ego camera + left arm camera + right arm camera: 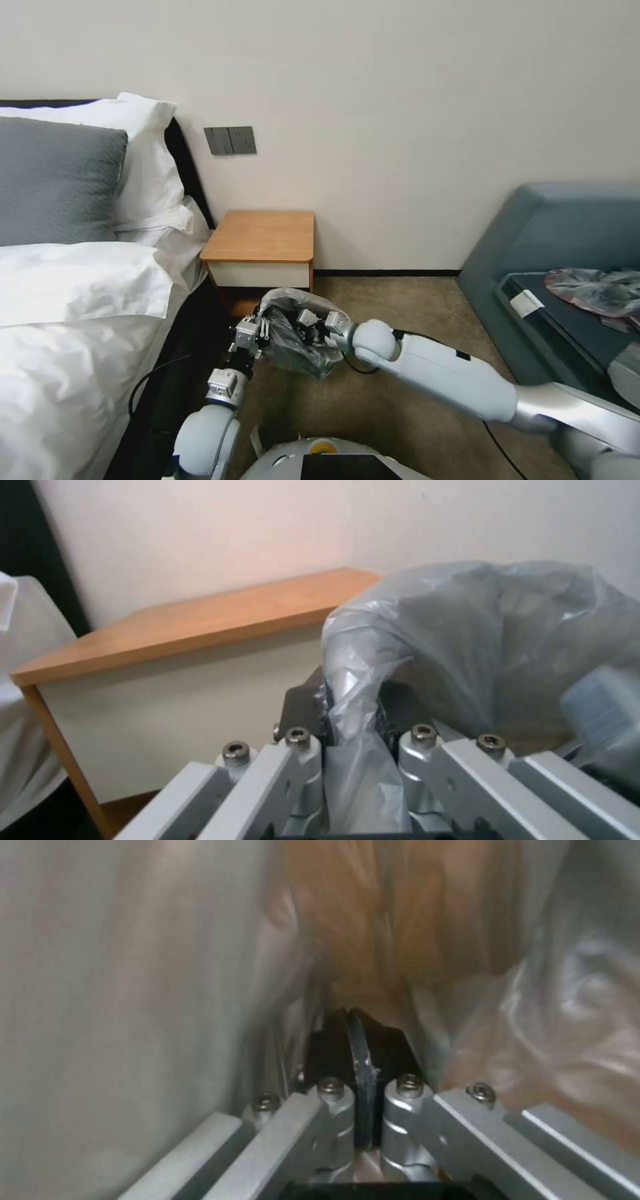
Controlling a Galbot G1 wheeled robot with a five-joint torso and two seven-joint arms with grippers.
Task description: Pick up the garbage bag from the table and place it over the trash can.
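1. Only my left tool [261, 331] was clamped on the wrinkly see-through grey plastic garbage bag [298, 333], held before the orange-brown wooden tabletop [260, 235].
2. Risk: the thin film could tear or slip if I pulled hard.

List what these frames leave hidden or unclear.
- Trash can: the head view has the bag and both grippers, left and right, where it might stand.
- Bag's pink rim: not visible; folds hide it.
- Right wrist view: plastic veils all beyond the shut pads.
- Table's lower shelf: mostly behind the bag.
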